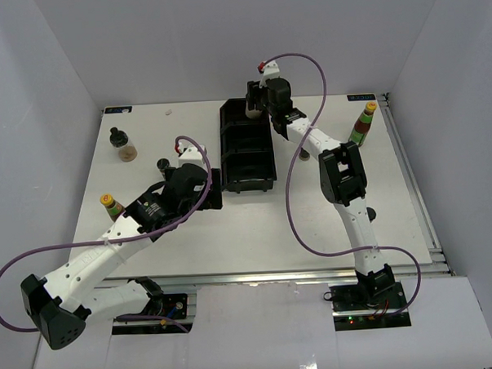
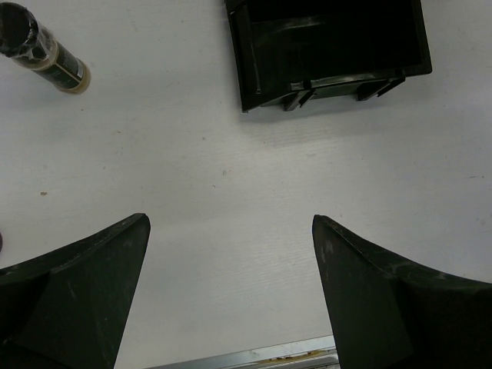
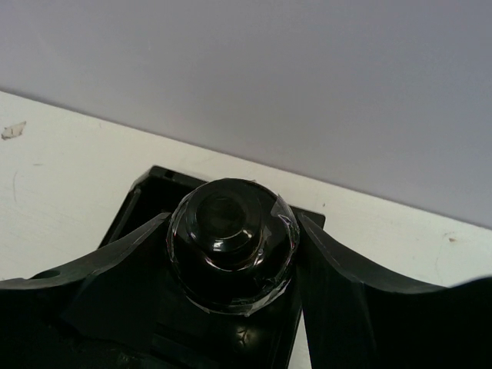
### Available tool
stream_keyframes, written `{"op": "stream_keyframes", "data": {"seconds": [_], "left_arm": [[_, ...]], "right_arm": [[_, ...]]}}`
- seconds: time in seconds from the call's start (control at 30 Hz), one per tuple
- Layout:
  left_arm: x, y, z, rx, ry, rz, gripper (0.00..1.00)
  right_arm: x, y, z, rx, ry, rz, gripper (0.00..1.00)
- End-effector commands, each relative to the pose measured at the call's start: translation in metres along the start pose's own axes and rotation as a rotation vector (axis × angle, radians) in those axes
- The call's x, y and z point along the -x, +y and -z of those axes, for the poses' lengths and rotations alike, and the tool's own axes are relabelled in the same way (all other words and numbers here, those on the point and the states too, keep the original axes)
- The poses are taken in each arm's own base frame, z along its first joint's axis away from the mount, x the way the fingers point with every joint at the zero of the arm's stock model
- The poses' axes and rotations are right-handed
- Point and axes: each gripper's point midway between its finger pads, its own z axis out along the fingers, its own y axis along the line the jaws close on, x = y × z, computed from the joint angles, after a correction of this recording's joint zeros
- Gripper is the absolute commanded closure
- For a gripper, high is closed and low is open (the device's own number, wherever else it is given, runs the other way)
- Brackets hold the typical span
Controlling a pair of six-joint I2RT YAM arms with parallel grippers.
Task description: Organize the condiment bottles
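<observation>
Risk: right pincer [image 3: 234, 257] clenched on black-capped jar [image 3: 231, 219] at far compartment of tray [image 1: 247, 183]; can't tell if seated, so off-centre release could catch the wall and topple it; left pincer [image 2: 231, 296] spread wide, empty, over tabletop [image 2: 231, 177] near tray front.

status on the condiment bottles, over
left gripper open, empty, by tray near end. right gripper shut on black-capped jar over tray's far end. no obstruction seen.
</observation>
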Motion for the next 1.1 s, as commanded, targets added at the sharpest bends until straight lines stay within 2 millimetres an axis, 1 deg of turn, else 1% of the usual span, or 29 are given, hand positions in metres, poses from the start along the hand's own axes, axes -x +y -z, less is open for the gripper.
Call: {"op": "stream_keyframes", "data": {"seconds": [0.0, 0.07, 0.1, 0.2, 0.27, 0.3, 0.4, 0.43, 0.53, 0.67, 0.73, 0.8, 0.9, 0.93, 1.0, 1.07], "left_arm": [[0.019, 0.003, 0.008, 0.005, -0.059, 0.022, 0.02], [0.019, 0.003, 0.008, 0.005, -0.055, 0.019, 0.02], [0.019, 0.002, 0.007, 0.004, -0.053, 0.02, 0.02], [0.018, 0.002, 0.008, -0.002, -0.054, 0.024, 0.02], [0.018, 0.002, 0.008, -0.001, -0.052, 0.025, 0.02], [0.017, 0.003, 0.008, 0.001, -0.052, 0.026, 0.02], [0.016, 0.003, 0.008, 0.003, -0.049, 0.025, 0.02], [0.015, 0.004, 0.007, 0.004, -0.047, 0.024, 0.02], [0.015, 0.004, 0.007, 0.008, -0.043, 0.018, 0.02], [0.019, 0.003, 0.009, 0.008, -0.047, 0.019, 0.02], [0.024, 0.002, 0.011, 0.001, -0.055, 0.022, 0.02], [0.027, 0.001, 0.015, -0.007, -0.062, 0.027, 0.02], [0.035, -0.002, 0.018, -0.019, -0.073, 0.031, 0.02], [0.041, -0.003, 0.02, -0.025, -0.08, 0.034, 0.02], [0.054, -0.006, 0.022, -0.035, -0.103, 0.038, 0.02], [0.072, -0.004, 0.018, -0.027, -0.131, 0.041, 0.02]], "right_arm": [[0.046, 0.003, 0.01, 0.002, -0.163, -0.025, 0.92], [0.05, 0.003, 0.011, -0.006, -0.165, -0.027, 0.92], [0.049, 0.003, 0.01, -0.008, -0.159, -0.03, 0.92], [0.04, 0.004, 0.005, -0.002, -0.14, -0.033, 0.91], [0.033, 0.004, 0.002, -0.006, -0.124, -0.04, 0.87], [0.03, 0.004, 0.001, -0.007, -0.116, -0.043, 0.81], [0.023, 0.004, -0.001, -0.008, -0.103, -0.047, 0.46], [0.022, 0.004, -0.001, -0.008, -0.103, -0.047, 0.4], [0.024, 0.004, -0.002, -0.007, -0.101, -0.042, 0.27], [0.041, 0.006, 0.0, 0.002, -0.12, -0.03, 0.12], [0.051, 0.005, 0.004, -0.002, -0.129, -0.021, 0.03], [0.062, 0.004, 0.009, -0.01, -0.136, -0.015, 0.07], [0.083, 0.006, 0.021, -0.003, -0.14, -0.013, 0.08], [0.093, 0.008, 0.028, 0.004, -0.143, -0.012, 0.08], [0.123, 0.009, 0.047, 0.012, -0.157, -0.009, 0.08], [0.146, 0.009, 0.069, 0.009, -0.138, -0.006, 0.08]]}}
